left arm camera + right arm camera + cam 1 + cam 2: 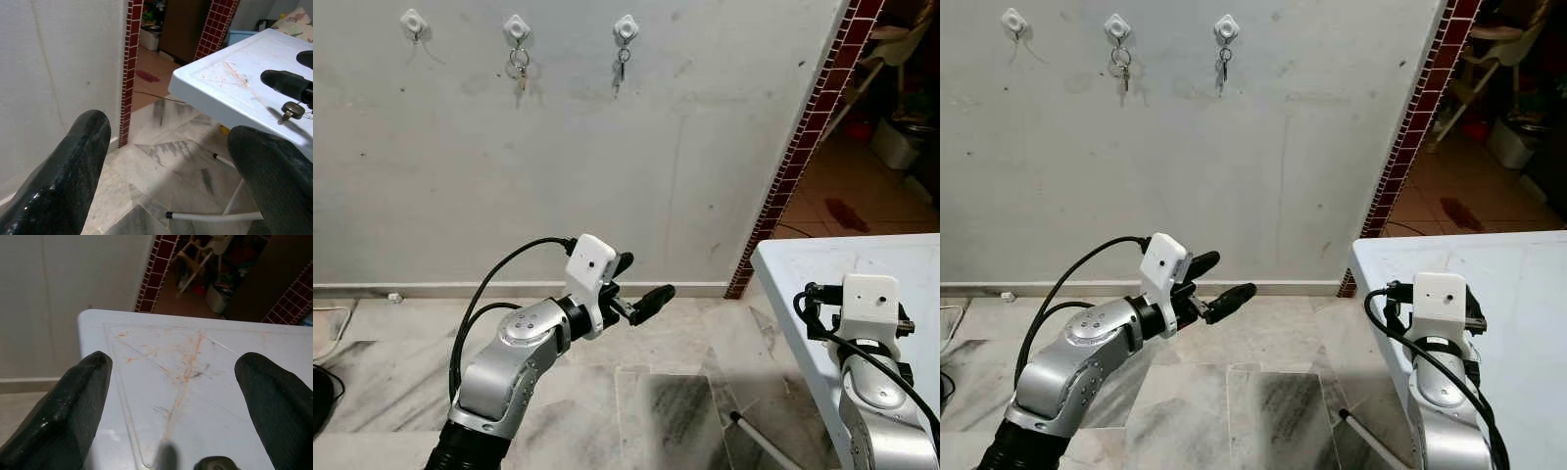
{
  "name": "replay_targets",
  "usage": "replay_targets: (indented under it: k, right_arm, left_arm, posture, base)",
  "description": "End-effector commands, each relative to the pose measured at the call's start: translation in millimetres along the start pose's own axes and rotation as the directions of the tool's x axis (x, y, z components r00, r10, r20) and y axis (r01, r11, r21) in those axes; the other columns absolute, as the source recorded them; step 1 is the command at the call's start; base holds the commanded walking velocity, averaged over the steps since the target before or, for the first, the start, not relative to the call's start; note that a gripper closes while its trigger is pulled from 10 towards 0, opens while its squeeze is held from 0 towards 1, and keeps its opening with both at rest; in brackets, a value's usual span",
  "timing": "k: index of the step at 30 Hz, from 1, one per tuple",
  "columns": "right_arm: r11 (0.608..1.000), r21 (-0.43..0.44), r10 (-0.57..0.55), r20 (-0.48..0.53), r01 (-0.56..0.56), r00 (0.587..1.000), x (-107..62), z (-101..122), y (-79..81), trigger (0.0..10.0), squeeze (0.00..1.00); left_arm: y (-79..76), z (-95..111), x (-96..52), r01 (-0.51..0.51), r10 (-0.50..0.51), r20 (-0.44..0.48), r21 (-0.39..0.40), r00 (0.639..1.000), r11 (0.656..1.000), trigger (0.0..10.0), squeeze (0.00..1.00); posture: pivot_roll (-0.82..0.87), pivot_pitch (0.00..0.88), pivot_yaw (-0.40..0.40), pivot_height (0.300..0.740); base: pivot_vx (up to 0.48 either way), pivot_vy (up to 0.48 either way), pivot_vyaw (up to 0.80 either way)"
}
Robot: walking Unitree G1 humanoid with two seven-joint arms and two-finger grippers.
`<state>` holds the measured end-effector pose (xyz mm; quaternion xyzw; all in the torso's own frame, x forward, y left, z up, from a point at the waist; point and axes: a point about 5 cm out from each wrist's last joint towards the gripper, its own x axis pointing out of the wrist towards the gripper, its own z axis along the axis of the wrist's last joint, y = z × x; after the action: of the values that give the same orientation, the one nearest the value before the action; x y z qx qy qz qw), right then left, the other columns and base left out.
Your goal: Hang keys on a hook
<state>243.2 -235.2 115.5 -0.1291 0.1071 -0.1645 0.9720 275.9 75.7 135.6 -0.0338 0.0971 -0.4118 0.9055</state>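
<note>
Left tool (639, 286) hovers above the marble floor (656, 392) with fingers spread, holding nothing, aimed toward the white surface (862, 264). Right tool (176, 411) hangs over that surface, fingers also spread. A key (289, 110) lies flat on the surface just beneath it, its long axis unclear. Up on the wall (705, 147), two hooks (517, 28) already carry keys hanging straight down.

Three hooks (517, 29) are sitting in a row high on the wall (607, 166), keys (520, 67) are hanging from two, and a table (803, 284) is standing right of the wall.
</note>
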Motion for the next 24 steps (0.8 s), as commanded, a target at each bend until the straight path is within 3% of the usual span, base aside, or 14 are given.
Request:
replay_targets:
  k: [1,20,24]
  right_arm:
    - [1.000,-0.001,-0.005,0.018,0.005,1.000,1.8,4.6,-2.9,10.0,0.00]
    - [1.000,-0.001,-0.005,0.019,0.005,1.000,2.0,4.6,-3.3,10.0,0.00]
    - [1.000,0.000,-0.003,0.020,0.003,1.000,2.5,4.7,-2.6,10.0,0.00]
  left_arm:
    - [-1.3,4.3,1.3,0.008,-0.008,0.011,0.009,1.000,1.000,10.0,0.00]
    - [-2.4,4.1,3.0,0.014,-0.014,0.009,0.014,1.000,1.000,10.0,0.00]
    - [-1.8,4.2,3.0,0.013,-0.013,0.009,0.017,1.000,1.000,10.0,0.00]
  posture:
    - [0.04,0.000,-0.024,0.740]
    - [0.04,0.000,-0.024,0.740]
    - [0.04,0.000,-0.024,0.740]
  base:
    - [0.000,0.000,0.00]
    - [-0.248,0.000,0.00]
    - [0.000,0.000,0.00]
